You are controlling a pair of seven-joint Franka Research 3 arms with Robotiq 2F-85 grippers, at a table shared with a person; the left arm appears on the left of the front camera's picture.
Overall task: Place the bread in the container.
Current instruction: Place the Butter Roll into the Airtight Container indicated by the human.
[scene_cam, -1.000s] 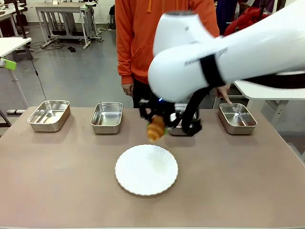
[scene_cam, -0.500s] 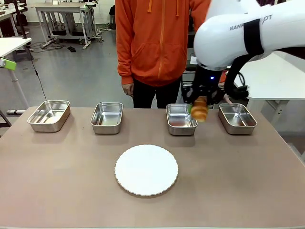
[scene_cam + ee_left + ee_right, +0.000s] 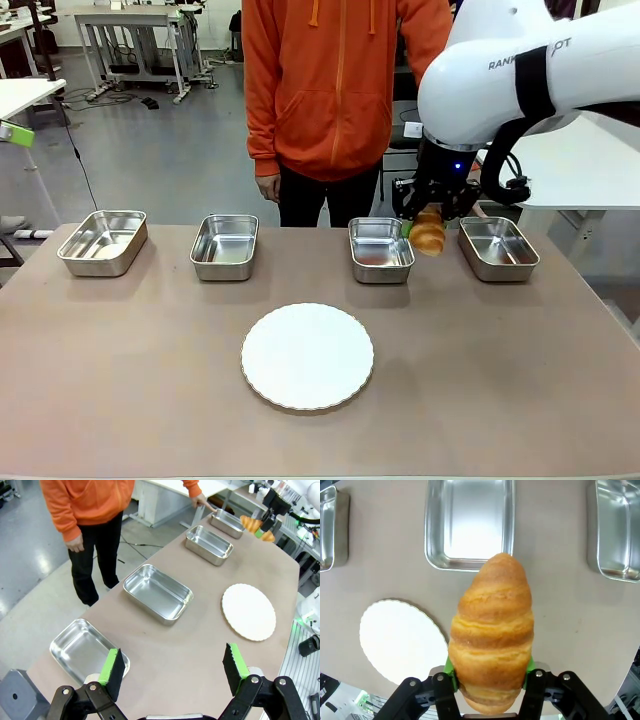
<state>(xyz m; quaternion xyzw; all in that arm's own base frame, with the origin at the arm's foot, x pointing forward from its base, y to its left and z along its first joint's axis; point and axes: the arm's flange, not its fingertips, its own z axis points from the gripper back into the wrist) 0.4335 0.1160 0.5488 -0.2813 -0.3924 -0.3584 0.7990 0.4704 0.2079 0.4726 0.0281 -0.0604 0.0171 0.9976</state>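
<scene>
The bread, a golden-brown croissant (image 3: 428,233), hangs in the air with my right gripper (image 3: 430,218) shut on it. In the front view it sits over the gap between the third pan (image 3: 381,250) and the fourth pan (image 3: 497,247). In the right wrist view the croissant (image 3: 492,630) stands upright between the green pads (image 3: 451,668), its tip overlapping the near rim of one pan (image 3: 470,525). Far down the table in the left wrist view, the croissant (image 3: 250,523) is small. My left gripper (image 3: 173,669) is open above the table's left end with nothing in it.
Two more steel pans (image 3: 103,241) (image 3: 225,246) stand in the same row at the far side. A round white plate (image 3: 307,356) lies mid-table. A person in an orange hoodie (image 3: 335,90) stands behind the pans, one hand (image 3: 202,500) on the far edge.
My right arm has swung right and upward with the croissant, from over the plate's far edge to between the third and fourth pans. Pans and plate have not moved.
</scene>
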